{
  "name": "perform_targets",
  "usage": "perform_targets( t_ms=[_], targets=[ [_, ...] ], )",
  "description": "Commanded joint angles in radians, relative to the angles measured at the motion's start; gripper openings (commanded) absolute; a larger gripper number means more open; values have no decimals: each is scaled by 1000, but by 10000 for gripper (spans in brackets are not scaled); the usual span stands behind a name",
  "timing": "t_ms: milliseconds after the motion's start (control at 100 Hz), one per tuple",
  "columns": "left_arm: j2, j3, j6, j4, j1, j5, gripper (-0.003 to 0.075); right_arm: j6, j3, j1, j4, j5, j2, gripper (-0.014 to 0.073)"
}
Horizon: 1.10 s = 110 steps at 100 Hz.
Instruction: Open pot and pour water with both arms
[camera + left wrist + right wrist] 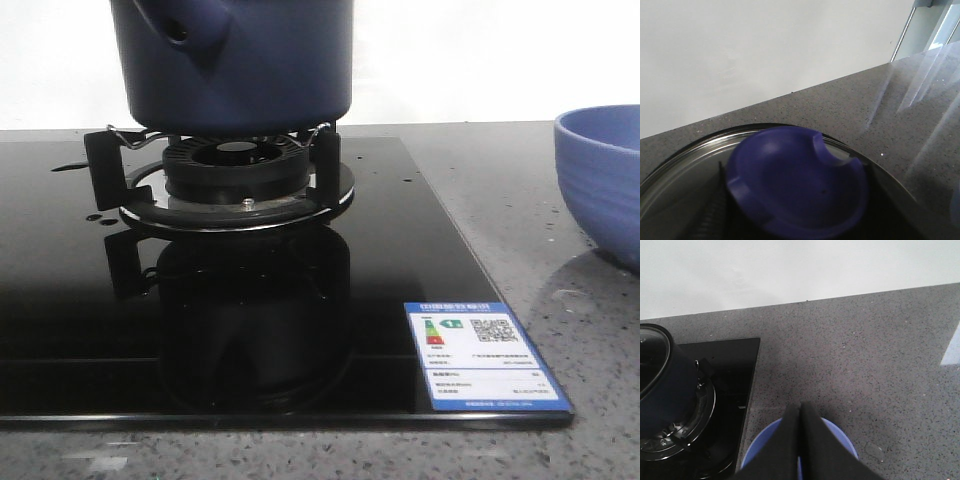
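The large dark navy-blue round pot [235, 60] with straight matte sides stands on the black burner grate [235, 170] of a glossy black glass cooktop [220, 330]. Its short hollow tube handle [185, 30] points toward the camera, a little to the left. On top sits a clear glass lid [680, 172] with a metal rim and a broad blue knob [797, 182] that has a notch in one side; the lid is closed.

I judge the pot to be heavy, more so if it holds water, and stiff, so it will not bend under a grasp. The matte wall gives little to catch, therefore the tube handle is the best place to take it. The lid is glass, fragile and perhaps slippery at the rim; the knob is the safe place for it.

The left gripper is barely seen in its wrist view, only a dark finger at the lower left beside the knob close below the camera, so I cannot tell if it is spread or closed. The right gripper [800, 450] has its two dark fingers [785, 445] pressed together with nothing between them, above the periwinkle-blue bowl [605, 175].

This bowl stands on the grey speckled counter [500, 190], to the right of the cooktop and well apart from the pot. A white and blue energy label [480, 355] is stuck on the near right corner of the glass.
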Motion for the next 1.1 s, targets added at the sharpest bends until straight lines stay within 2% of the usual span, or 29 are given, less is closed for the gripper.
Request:
perform_targets(
  t_ms=[0,60,210,380,500,600,740,890,1090],
  targets=[
    [-29,-37,1,-35,0,-13,496,-16,-23,-5,15,-57,-6,-64],
    [-39,-37,1,-35,0,-24,518,-16,-23,-5,15,-55,-6,-64],
    [-109,-37,1,-35,0,-66,514,-17,-23,-5,15,-55,-6,-64],
    [-258,-25,-1,-33,0,-97,502,-90,-10,5,15,-89,-25,-64],
    [-401,50,-9,-33,0,-118,385,-164,77,46,17,-148,-100,-63],
    [-545,173,-10,-33,0,-171,214,-244,213,83,17,-207,-204,-63],
    [-753,378,-10,-33,0,-254,-24,-266,466,126,17,-339,-397,-63],
    [-920,570,-10,-31,0,-283,-20,-266,698,157,51,-452,-609,-64],
    [-1040,720,-10,-31,0,-277,-20,-266,823,162,74,-493,-790,-64]
  ],
)
